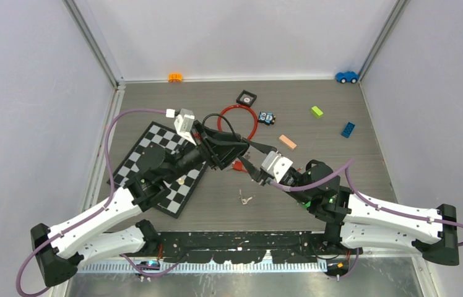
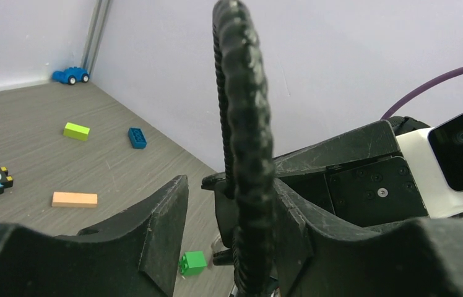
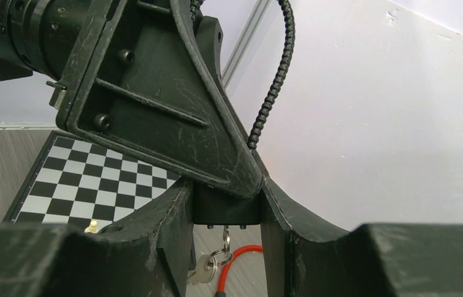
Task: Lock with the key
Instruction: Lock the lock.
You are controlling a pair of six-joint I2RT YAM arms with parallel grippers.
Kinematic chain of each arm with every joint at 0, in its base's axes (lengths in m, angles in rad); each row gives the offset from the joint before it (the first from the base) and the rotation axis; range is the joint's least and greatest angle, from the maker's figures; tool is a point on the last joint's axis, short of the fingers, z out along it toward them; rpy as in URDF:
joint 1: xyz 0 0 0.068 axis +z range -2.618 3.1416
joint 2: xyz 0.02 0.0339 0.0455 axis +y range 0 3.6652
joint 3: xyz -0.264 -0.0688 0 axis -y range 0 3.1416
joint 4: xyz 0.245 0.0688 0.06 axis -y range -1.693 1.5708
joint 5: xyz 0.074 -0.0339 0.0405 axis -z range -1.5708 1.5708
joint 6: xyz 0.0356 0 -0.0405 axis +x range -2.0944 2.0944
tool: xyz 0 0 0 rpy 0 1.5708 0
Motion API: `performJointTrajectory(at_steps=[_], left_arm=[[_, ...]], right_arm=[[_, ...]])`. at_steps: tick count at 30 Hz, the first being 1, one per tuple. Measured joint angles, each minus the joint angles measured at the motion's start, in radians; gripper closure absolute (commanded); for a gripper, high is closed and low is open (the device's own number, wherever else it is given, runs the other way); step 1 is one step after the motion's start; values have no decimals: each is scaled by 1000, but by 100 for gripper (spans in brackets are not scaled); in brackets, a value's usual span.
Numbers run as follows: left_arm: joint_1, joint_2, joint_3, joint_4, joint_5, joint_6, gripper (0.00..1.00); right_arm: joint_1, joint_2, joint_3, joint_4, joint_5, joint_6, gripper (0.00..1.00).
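Lock body: one black block at counter middle, and I see it pinched between right fingers. One key hangs on ring under it. Left fingers half spread around one black ribbed cable, with gap on one side, so no clamp. One spare key bunch lies toward near edge. I count one red cable loop beyond arms, one chessboard toward left edge, one lime brick, one blue brick, one tan block, one orange brick at far edge and one blue car in far right corner.
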Motion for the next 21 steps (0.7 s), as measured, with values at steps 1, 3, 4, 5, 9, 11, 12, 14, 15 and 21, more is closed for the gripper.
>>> performJointTrajectory(at_steps=[1, 3, 4, 5, 9, 11, 12, 14, 15, 21], left_arm=[[0, 0, 0, -4, 2, 0, 50], [0, 0, 0, -9, 5, 0, 56], [0, 0, 0, -11, 5, 0, 59], [0, 0, 0, -13, 6, -2, 62], [0, 0, 0, -17, 12, -4, 77], [0, 0, 0, -15, 17, -8, 94], [0, 0, 0, -15, 19, -9, 100], [0, 2, 0, -15, 20, -17, 100], [0, 3, 0, -15, 20, -21, 100], [0, 7, 0, -7, 36, -23, 100]], right_arm=[[0, 0, 0, 0, 1, -4, 99], [0, -1, 0, 0, 4, -11, 99], [0, -1, 0, 1, 6, -13, 99], [0, -1, 0, 1, 7, -14, 99], [0, -1, 0, -1, 9, -22, 99], [0, -1, 0, -3, 13, -31, 99], [0, -1, 0, -5, 15, -37, 99], [0, -1, 0, -8, 18, -52, 99], [0, -1, 0, -10, 18, -57, 98], [0, -13, 0, -24, 16, -59, 63]])
